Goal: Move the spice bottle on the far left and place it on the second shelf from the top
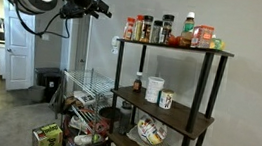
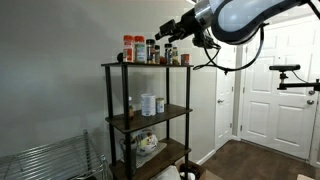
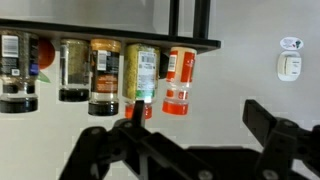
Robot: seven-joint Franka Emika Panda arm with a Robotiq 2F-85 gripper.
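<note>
The spice bottle [image 1: 129, 29] has a reddish-orange body and a light label. It stands at the left end of the jar row on the top shelf [image 1: 175, 46] of the black-framed unit. The wrist view is upside down, so the bottle [image 3: 178, 80] hangs from the shelf edge there, at the end of the row. My gripper [image 3: 195, 125] is open and empty, a short way off from the bottle and level with it. It also shows in both exterior views [image 1: 104, 9] [image 2: 172, 33], beside the top shelf. The second shelf [image 1: 181, 114] [image 2: 150, 117] is a dark-brown board holding a small bottle, a canister and a can.
Dark brown jars and a taller green-labelled bottle [image 1: 188, 25] share the top shelf. A bowl [image 1: 151, 132] sits on the third shelf. A silver wire rack [image 1: 83, 92] [image 2: 50, 160] stands beside the unit. There is a white door [image 2: 275, 90], and a wall thermostat [image 3: 290, 62].
</note>
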